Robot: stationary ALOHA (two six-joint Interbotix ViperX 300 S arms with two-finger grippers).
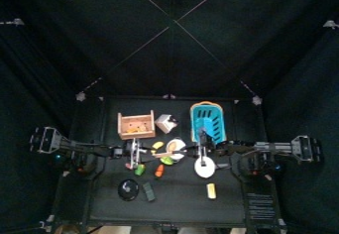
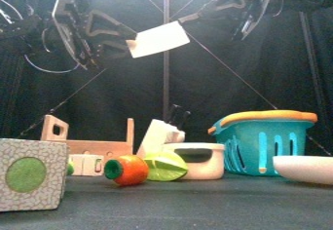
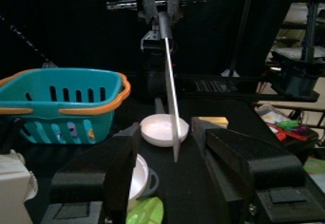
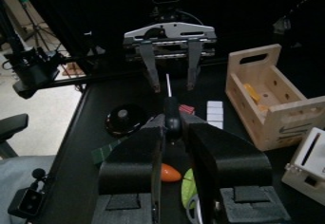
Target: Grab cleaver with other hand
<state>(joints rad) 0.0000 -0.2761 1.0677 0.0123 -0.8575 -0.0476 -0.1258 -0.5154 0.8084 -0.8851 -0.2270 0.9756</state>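
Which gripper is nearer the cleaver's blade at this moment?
Left. The left gripper hangs open right at the cleaver blade's tip, above the table; the right gripper grips the handle end, farther from the blade.

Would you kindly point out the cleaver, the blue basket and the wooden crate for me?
cleaver (image 2: 160, 41): front view, on the flat of its pale blade.
blue basket (image 2: 260, 141): front view, on its slotted front wall.
wooden crate (image 4: 267, 93): right wrist view, on its long side wall.

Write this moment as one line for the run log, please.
phase: handover | cleaver: in air | right gripper: shut on handle | left gripper: open, jaws either side of blade, not yet closed
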